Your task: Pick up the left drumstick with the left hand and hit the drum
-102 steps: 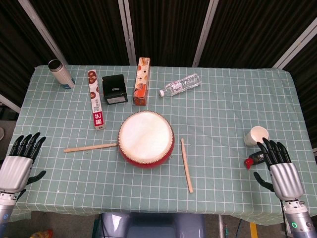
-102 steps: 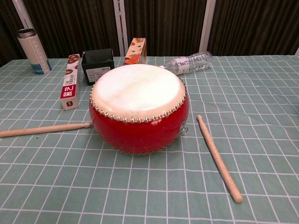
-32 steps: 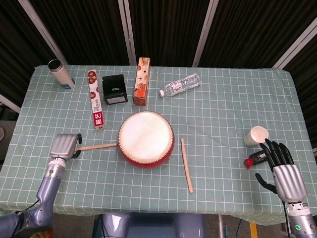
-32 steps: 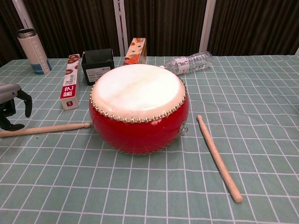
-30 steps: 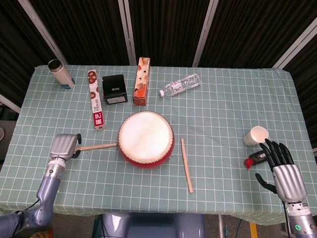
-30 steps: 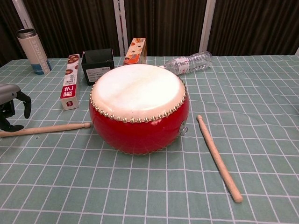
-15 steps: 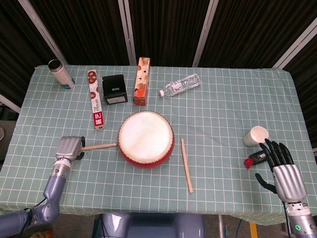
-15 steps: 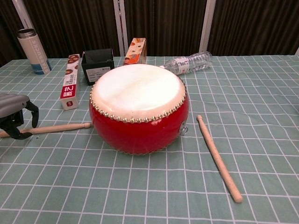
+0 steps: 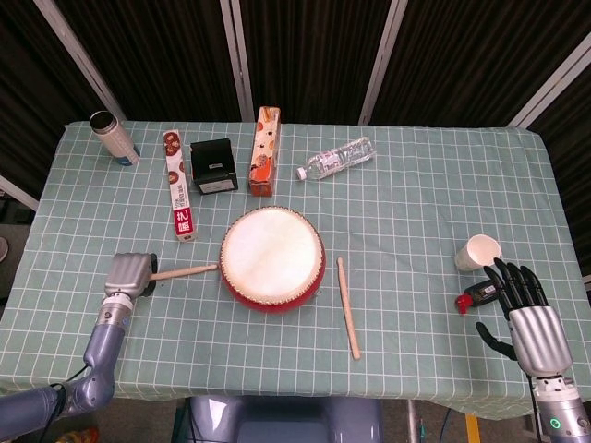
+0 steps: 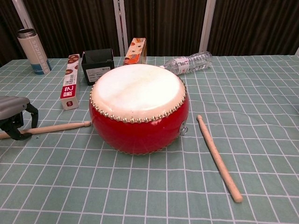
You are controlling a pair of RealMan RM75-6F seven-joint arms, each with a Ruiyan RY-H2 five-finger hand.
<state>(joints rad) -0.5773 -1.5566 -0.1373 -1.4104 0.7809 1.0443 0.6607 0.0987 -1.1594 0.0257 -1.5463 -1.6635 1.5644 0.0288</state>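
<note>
The red drum (image 9: 271, 257) with its pale skin stands in the middle of the checked cloth, also in the chest view (image 10: 138, 105). The left drumstick (image 9: 185, 271) (image 10: 60, 127) lies flat on the table, its tip toward the drum. My left hand (image 9: 127, 274) sits over its handle end; in the chest view the left hand (image 10: 14, 114) arches its dark fingers over the stick, fingers behind it and thumb in front, with a gap showing. My right hand (image 9: 526, 314) hovers with fingers spread at the table's right front edge, holding nothing.
A second drumstick (image 9: 348, 307) lies right of the drum. Along the back stand a thermos (image 9: 113, 137), a long snack box (image 9: 179, 185), a black box (image 9: 213, 166), an orange box (image 9: 265, 150) and a lying water bottle (image 9: 336, 158). A paper cup (image 9: 477, 252) and a small red object (image 9: 471, 297) sit by the right hand.
My left hand came in from the table's left edge, settled over the drumstick's handle end and shifted slightly right, its fingers curving lower. The stick, drum and right hand stayed put.
</note>
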